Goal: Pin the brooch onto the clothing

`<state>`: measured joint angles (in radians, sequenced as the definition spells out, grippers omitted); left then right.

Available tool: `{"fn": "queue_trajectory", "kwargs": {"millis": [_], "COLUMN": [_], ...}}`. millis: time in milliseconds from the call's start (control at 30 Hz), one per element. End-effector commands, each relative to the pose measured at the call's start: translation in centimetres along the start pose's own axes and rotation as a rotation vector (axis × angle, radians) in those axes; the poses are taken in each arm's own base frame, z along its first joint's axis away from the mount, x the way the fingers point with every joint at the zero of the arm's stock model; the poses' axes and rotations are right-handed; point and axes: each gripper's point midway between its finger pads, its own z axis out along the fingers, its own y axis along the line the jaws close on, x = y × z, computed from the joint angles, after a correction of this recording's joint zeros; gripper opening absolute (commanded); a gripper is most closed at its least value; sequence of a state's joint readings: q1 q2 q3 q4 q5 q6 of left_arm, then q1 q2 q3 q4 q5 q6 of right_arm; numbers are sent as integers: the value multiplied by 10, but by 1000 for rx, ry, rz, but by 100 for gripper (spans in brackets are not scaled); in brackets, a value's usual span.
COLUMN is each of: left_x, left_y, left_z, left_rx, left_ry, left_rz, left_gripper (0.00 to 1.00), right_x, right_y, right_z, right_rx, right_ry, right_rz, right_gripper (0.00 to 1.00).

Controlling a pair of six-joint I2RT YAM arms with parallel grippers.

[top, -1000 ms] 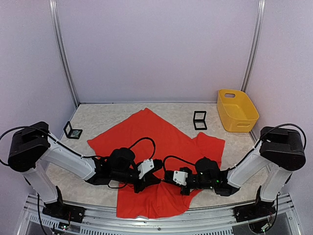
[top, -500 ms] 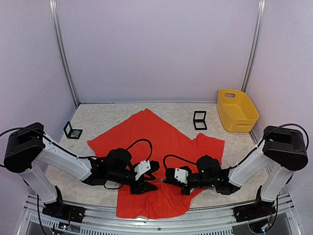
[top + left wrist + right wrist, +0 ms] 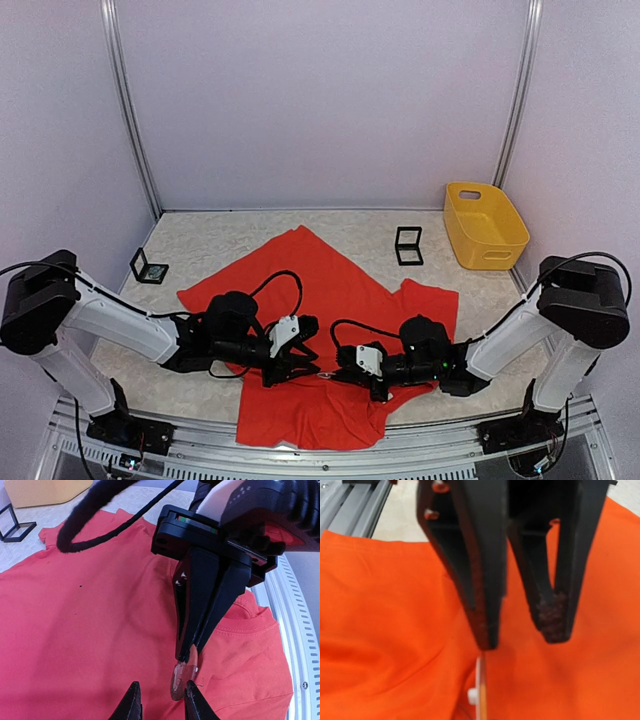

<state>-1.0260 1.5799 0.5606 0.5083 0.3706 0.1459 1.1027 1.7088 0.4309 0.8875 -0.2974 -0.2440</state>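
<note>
While the right hand has its fingers pressed together on one edge of the brooch, the small round disc stands on edge, its long axis nearly level in line with those fingers. Its lower rim is down at the clothing, close to the near edge of the desk; contact with the fabric cannot be told. The left hand meets it tip to tip, partly open and gripping nothing, with the brooch just beside one fingertip. The red T-shirt lies spread like a diamond, one corner pointing at the far edge and its long axis running from there to the near edge. A black cable loops above the shirt. A yellow bin sits in the far right corner, a black-edged case is near it, and another case is by the left edge.
</note>
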Motion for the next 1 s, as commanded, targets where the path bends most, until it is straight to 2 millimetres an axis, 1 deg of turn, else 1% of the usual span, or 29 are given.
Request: {"fn": "queue_trajectory", "kwargs": {"millis": [0,133,200,233,367,400,500,633,733,833,867,900,967], "left_x": [-3,-4,-1,2,-7,-7,-6,5,8,9,9,10,11], "left_y": [-10,-11,-12,-12,-12,-8,2,-1,-4,-7,-6,-5,-4], "left_z": [-2,0,-1,-4,-15,-15,-9,2,9,11,12,12,13], "left_rx": [39,59,61,58,35,9,-32,-7,7,16,13,8,3], "left_ry": [-29,-24,-25,-26,-86,-79,-39,3,19,21,22,25,29], "left_rz": [46,50,53,52,91,90,82,74,71,75,76,75,74], "left_gripper": [27,27,29,31,34,33,26,23,18,16,14,10,4], "right_x": [-16,-17,-15,-15,-15,-16,-18,-20,-19,-21,-21,-22,-22], "right_y": [-5,-7,-9,-9,-7,-7,-8,-8,-9,-9,-9,-9,-9], "right_z": [0,-1,0,0,0,0,0,0,0,0,0,0,-1], "right_rx": [-12,-11,-10,-13,-25,-27,-26,-29,-25,-23,-26,-27,-31], "right_ry": [-43,-43,-36,-35,-39,-40,-48,-50,-44,-48,-49,-51,-52], "right_rz": [7,12,23,26,27,26,19,14,12,8,6,4,2], "right_gripper": [0,0,0,0,0,0,0,0,0,0,0,0,0]}}
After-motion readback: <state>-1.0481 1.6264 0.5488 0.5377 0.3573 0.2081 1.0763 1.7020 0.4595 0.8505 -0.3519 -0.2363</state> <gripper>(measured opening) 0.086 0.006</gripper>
